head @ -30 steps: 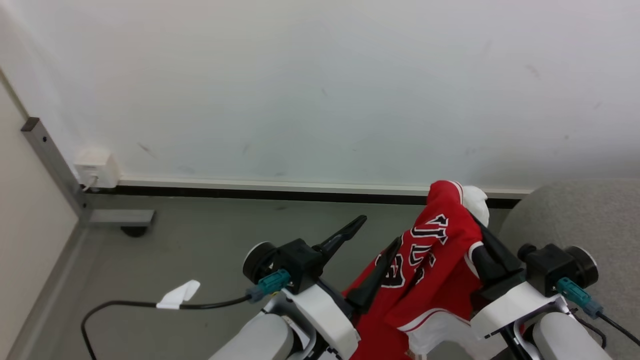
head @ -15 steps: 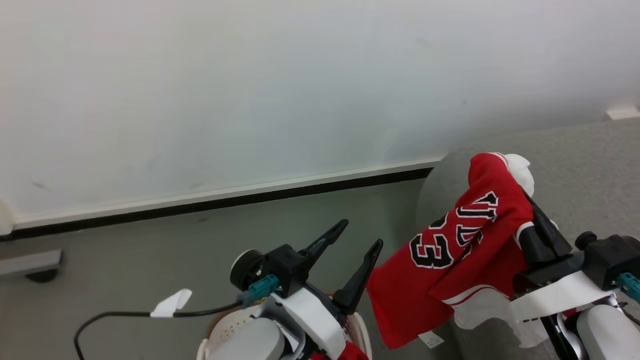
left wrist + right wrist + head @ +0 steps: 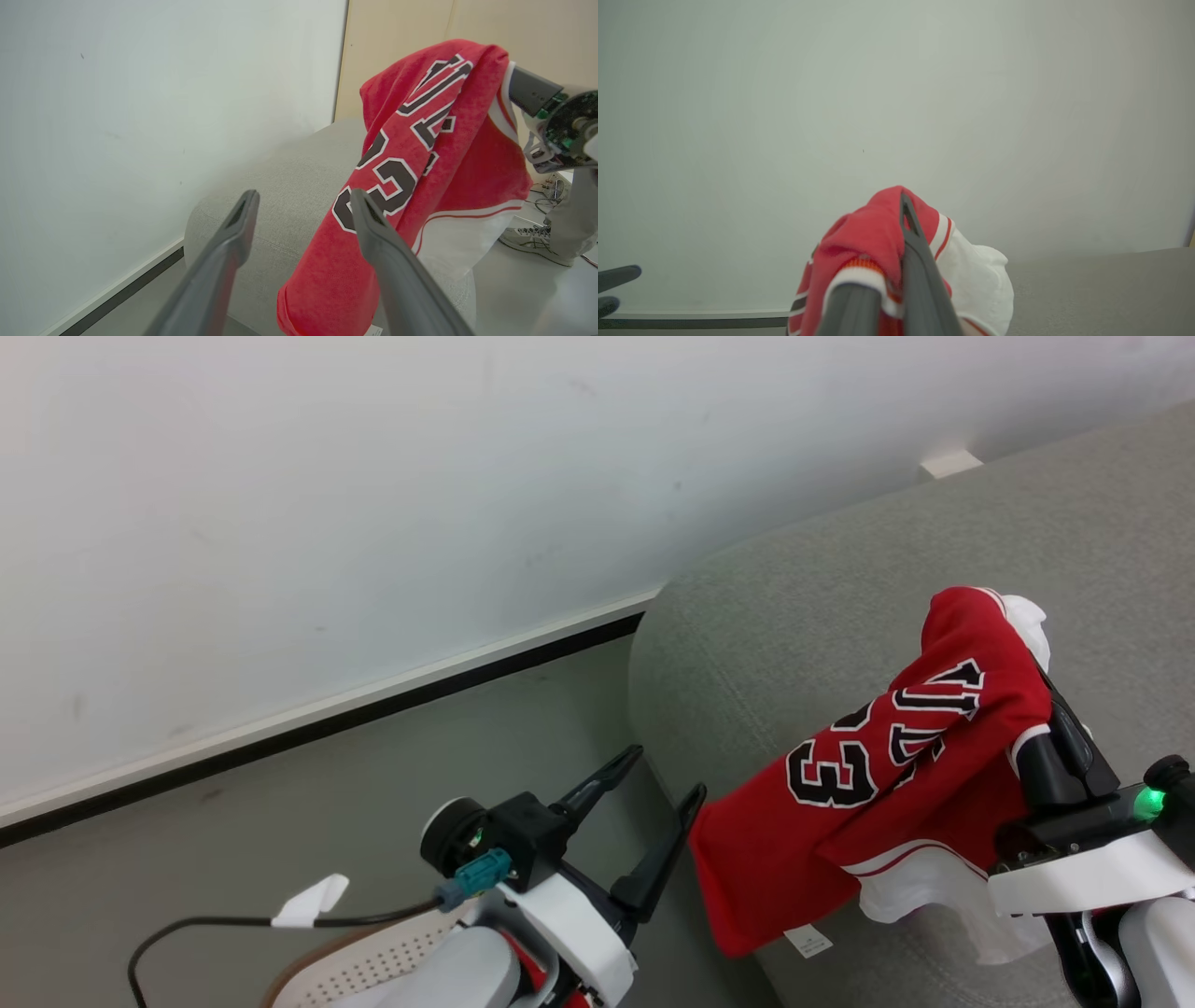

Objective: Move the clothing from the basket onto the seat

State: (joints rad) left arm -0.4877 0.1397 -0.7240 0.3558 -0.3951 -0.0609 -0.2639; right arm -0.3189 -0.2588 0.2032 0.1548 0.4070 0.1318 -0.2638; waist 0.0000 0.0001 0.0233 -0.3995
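While over the seat [image 3: 840, 616], red jersey [image 3: 770, 849] (black 23, white-edged) tight in right pincer [image 3: 900, 207]; left pincer [image 3: 667, 773] agape.

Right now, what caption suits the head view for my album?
Right gripper holds a bright red jersey with black numbers over the light grey fabric sofa; left gripper open.

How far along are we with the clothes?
Done: jersey is out of the basket. In hand: right gripper holds it over the sofa, unreleased. Left: set it down, then fetch the red cloth in the basket, likely another garment; left gripper is open.
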